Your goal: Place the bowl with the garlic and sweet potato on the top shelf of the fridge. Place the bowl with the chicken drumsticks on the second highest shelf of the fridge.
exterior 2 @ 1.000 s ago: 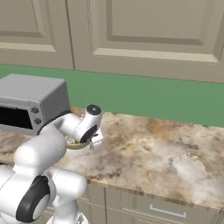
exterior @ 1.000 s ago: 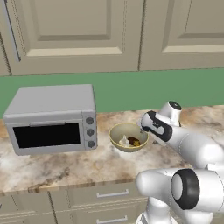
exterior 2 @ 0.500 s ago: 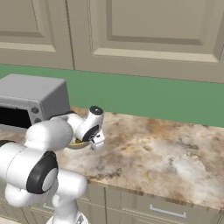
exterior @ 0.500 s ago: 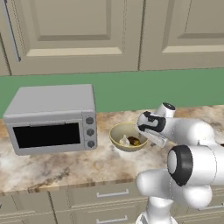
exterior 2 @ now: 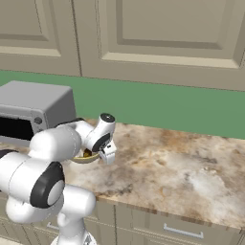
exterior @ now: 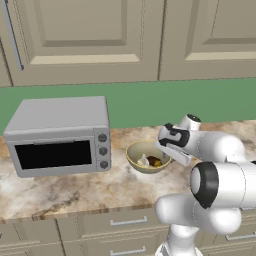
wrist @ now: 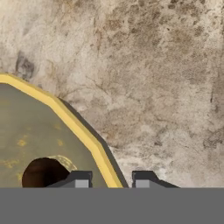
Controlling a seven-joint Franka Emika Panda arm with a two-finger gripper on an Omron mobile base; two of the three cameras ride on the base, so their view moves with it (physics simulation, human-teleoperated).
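A yellowish bowl (exterior: 141,152) with garlic and a dark sweet potato piece sits on the marble counter, right of the toaster oven. My gripper (exterior: 168,151) hangs over the bowl's right rim. In the hand view the yellow rim (wrist: 65,114) runs between the two fingertips; one finger (wrist: 78,178) is inside the bowl and the other (wrist: 144,178) is outside over the counter. They are closed on the rim, so the gripper (wrist: 111,181) is holding the bowl. From the right base view the bowl (exterior 2: 85,157) peeks out below the hand (exterior 2: 108,153). The chicken bowl and the fridge are out of view.
A grey toaster oven (exterior: 59,135) stands on the counter left of the bowl, also seen from the right (exterior 2: 32,111). Beige wall cabinets (exterior: 125,40) hang above a green backsplash. The marble counter (exterior 2: 182,167) stretches to the right, with drawers below its front edge.
The arm's elbow and upper links have swung round, while the hand has edged slightly up at the bowl's right rim. The bowl has shifted slightly right with the hand.
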